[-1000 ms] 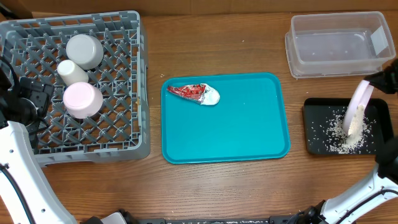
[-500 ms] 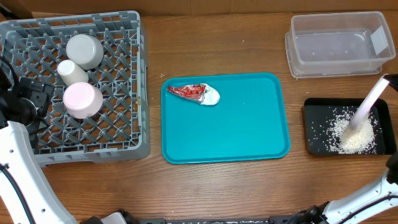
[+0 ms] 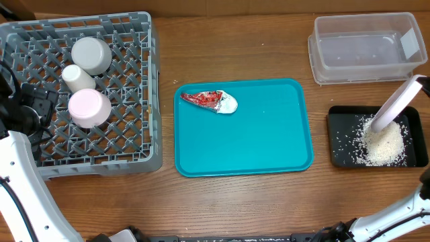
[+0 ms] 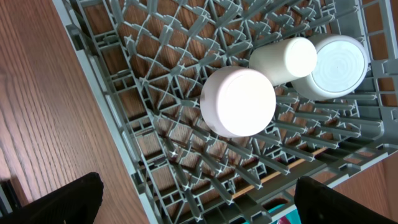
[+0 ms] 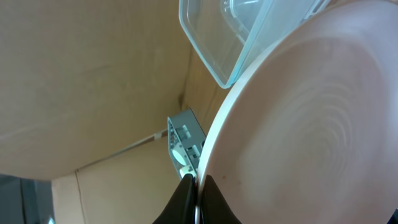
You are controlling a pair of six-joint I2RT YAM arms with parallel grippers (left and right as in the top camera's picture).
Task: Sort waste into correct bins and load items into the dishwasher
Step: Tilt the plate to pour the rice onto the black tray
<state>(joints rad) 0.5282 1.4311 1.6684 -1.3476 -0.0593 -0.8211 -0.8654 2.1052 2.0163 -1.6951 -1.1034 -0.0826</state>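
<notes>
Tipping: large white plate [image 3: 396, 106], pinched at its rim by the right gripper [image 5: 198, 186], steep over black tray [image 3: 334, 136]; rice grains [image 3: 384, 144] now heaped there, fuller than a second ago. Left gripper [image 4: 198, 208] wide, empty, above grey rack [image 3: 138, 144]. Outstanding: plate to rack; red wrapper [image 3: 208, 99] on teal tray [image 3: 269, 144]

We are looking straight down on the whole counter [image 3: 235, 202] from overhead. Left wrist is peering closely into the rack [image 4: 118, 118], shared with overhead; right wrist is hugging the plate [image 5: 323, 124], tub [image 5: 230, 37] behind.
</notes>
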